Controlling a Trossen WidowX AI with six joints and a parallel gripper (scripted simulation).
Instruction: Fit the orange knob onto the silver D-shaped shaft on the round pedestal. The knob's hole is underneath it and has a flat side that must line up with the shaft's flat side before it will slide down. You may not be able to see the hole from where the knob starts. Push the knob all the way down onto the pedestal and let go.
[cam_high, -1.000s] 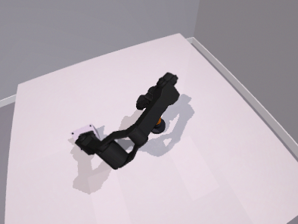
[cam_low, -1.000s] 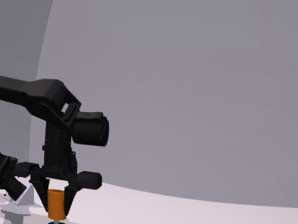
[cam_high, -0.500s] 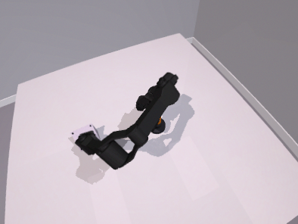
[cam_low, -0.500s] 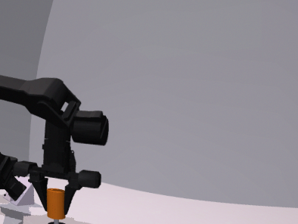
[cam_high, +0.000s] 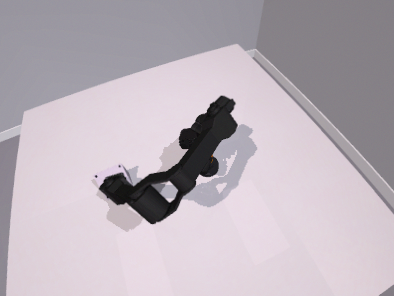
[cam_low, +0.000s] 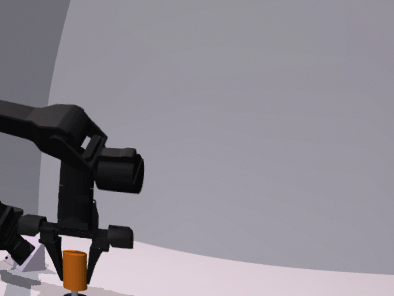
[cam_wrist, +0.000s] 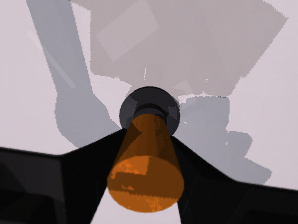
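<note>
The orange knob (cam_low: 75, 270) (cam_wrist: 145, 185) is upright between the two black fingers of my gripper (cam_low: 75, 280) (cam_wrist: 147, 136), which is shut on it. In the exterior view a short stretch of the silver shaft (cam_low: 74, 293) shows directly under the knob, so the knob is above the pedestal and not down on it. The dark round pedestal (cam_high: 210, 168) (cam_wrist: 150, 94) lies below the knob, mostly cut off at the bottom edge in the exterior view. The knob's hole and both flat sides are hidden, and I cannot tell whether the shaft's tip is inside the hole.
The pale mounting plate (cam_high: 111, 172) of the arm is at the left in the top view. The arm reaches over the pale table (cam_high: 75, 120) and hides most of the knob in that view. Shadows of the arm lie around the pedestal.
</note>
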